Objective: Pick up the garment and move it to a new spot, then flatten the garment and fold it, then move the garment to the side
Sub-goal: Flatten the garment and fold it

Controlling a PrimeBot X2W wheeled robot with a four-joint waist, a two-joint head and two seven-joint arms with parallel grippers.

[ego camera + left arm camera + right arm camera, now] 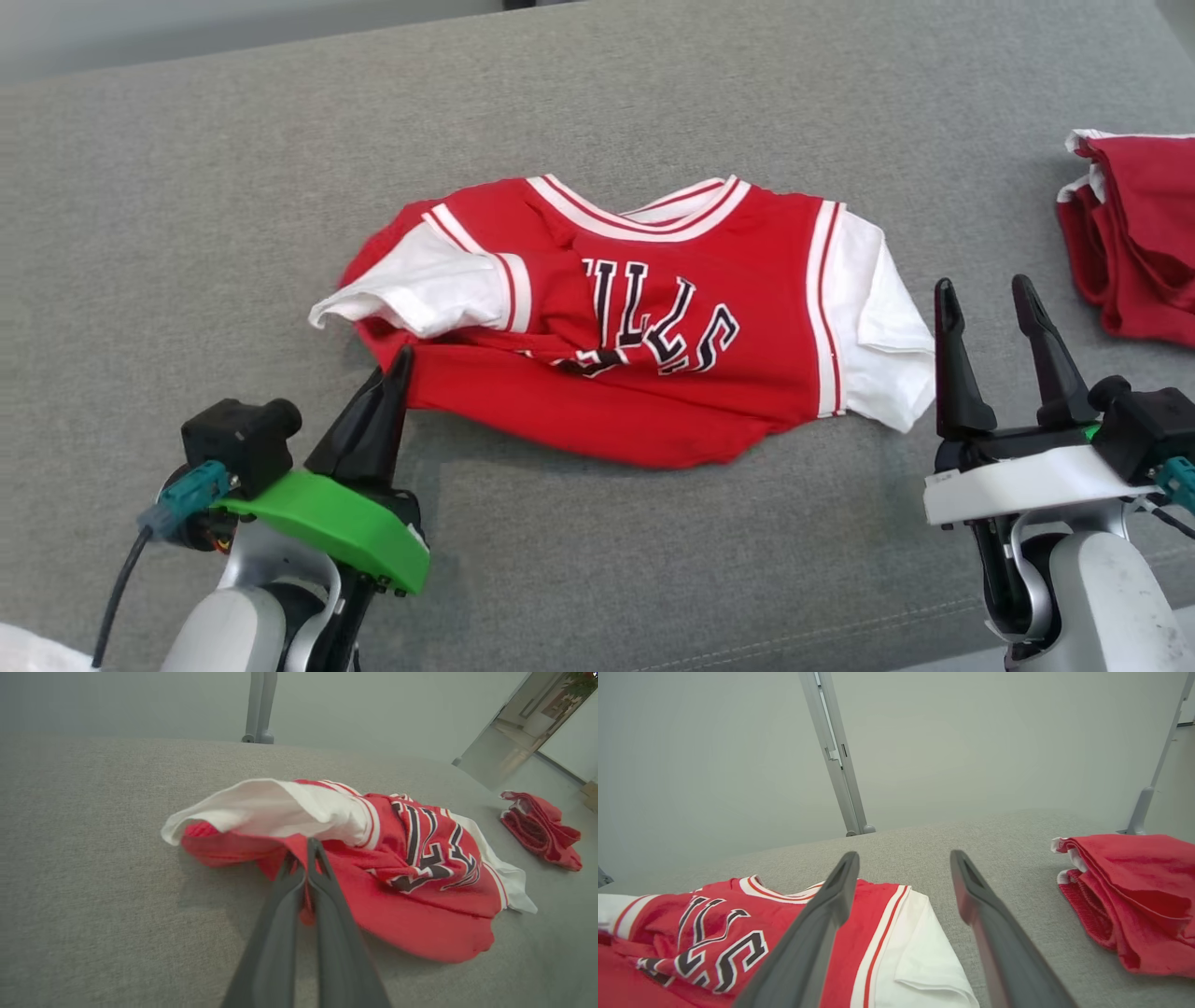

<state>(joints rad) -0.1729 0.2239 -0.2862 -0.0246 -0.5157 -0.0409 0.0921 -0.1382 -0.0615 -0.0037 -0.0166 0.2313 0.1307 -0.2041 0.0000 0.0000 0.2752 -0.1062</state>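
Left gripper (pixel 400 362) was clamped on the lower-left red hem of the garment (pixel 672 373); right gripper (pixel 985 291) stood empty with its fingers apart, just beside the white sleeve on the robot's right and not touching it. Garment lay rumpled in the middle of the grey padded surface (pixel 187 187), its left sleeve flopped over the chest and its hem bunched, well apart from a second red bundle (pixel 1134 224) at the right. Judged: flattening in hand, not complete; fold and move aside not yet done.
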